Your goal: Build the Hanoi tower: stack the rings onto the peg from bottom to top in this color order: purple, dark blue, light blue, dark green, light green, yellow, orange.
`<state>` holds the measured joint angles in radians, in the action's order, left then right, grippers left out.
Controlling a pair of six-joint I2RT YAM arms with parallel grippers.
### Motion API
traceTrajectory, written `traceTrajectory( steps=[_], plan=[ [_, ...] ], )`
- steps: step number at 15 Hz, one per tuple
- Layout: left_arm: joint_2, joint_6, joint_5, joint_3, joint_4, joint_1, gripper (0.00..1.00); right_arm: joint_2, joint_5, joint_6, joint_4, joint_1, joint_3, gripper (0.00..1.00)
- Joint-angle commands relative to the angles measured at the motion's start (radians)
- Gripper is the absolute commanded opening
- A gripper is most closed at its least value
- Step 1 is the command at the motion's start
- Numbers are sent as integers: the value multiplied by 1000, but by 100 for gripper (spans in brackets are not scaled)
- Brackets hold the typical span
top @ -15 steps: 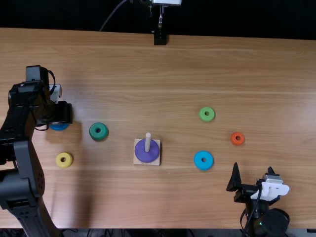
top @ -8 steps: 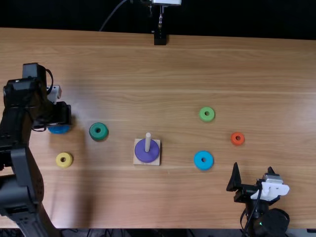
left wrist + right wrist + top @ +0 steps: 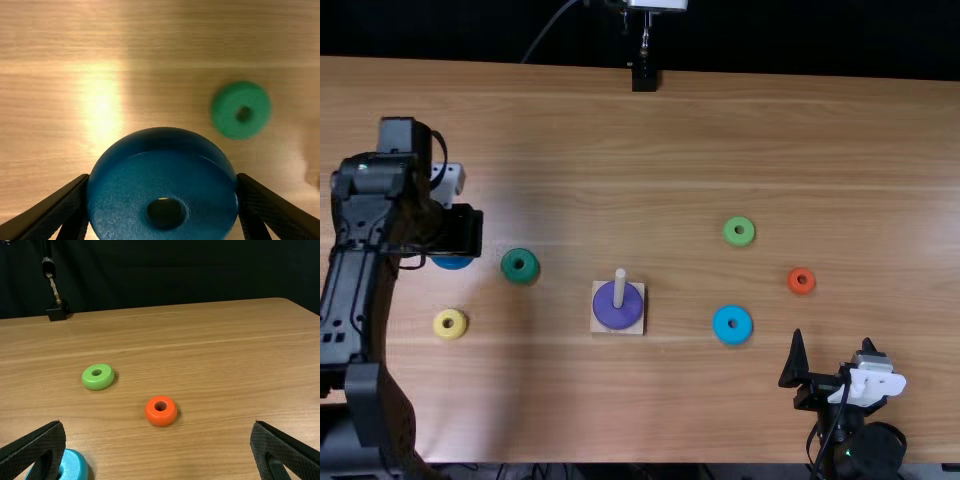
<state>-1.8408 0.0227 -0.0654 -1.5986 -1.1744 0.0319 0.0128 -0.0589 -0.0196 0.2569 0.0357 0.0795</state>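
At the left of the top view, my left gripper (image 3: 455,250) is held over the table with the dark blue ring (image 3: 452,263) partly showing beneath it. In the left wrist view my left gripper (image 3: 162,182) is shut on the dark blue ring (image 3: 125,200), one finger on each side. The purple ring (image 3: 610,312) lies around the peg (image 3: 619,283) on its square base (image 3: 635,329). My right gripper (image 3: 832,362) stands open at the lower right; in the right wrist view the right gripper (image 3: 158,445) holds nothing.
Left of the peg lie the dark green ring (image 3: 520,266) and the yellow ring (image 3: 450,324). Right of it are the light green ring (image 3: 739,231), the light blue ring (image 3: 732,325) and the orange ring (image 3: 801,281). A black stand (image 3: 645,78) is at the far edge.
My left gripper first shifted slightly left, then moved right toward the dark green ring, with the dark blue ring moving along. The right arm kept still.
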Motion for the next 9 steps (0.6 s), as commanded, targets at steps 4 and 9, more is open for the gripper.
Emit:
traceTrajectory(
  steps=[4,9],
  plan=[
    [114,-6,-27,-119,-99,-119,10,-13,-9,3,74,10,-64,100],
    [112,-28,-74,-233,-180,-267,10,-13,-9,3,74,10,-64,100]
  ],
)
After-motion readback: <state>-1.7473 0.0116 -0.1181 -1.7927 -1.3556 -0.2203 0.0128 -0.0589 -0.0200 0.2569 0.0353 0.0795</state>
